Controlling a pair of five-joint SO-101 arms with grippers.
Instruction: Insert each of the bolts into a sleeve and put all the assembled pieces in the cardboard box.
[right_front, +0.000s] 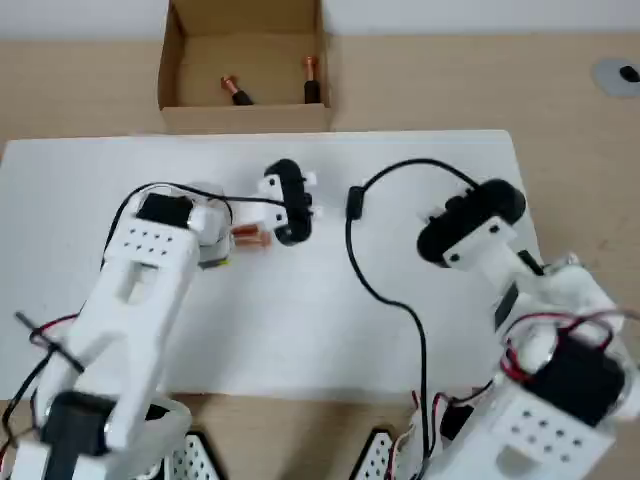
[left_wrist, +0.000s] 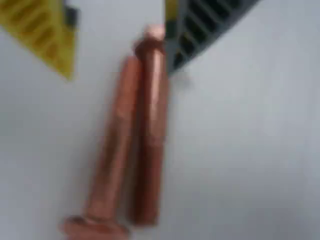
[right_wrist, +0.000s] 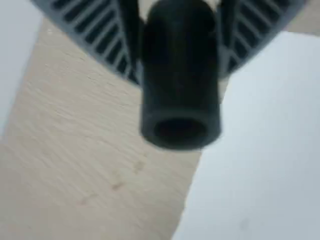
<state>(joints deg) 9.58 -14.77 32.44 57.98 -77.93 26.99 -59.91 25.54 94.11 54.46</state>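
Grasping a black sleeve, the right fingers hang where mat meets table. The left fingers stand released over two bare bolts lying side by side on the mat. Two assembled pieces already lie in the cardboard box, so by my judgement two assemblies remain.

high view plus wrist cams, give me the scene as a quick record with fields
box: cardboard box holds two assembled pieces
bolts: two copper bolts lie side by side on the white mat
left hand: open, one finger on either side of the bolts' ends
right hand: shut on a black sleeve, held over the mat's edge
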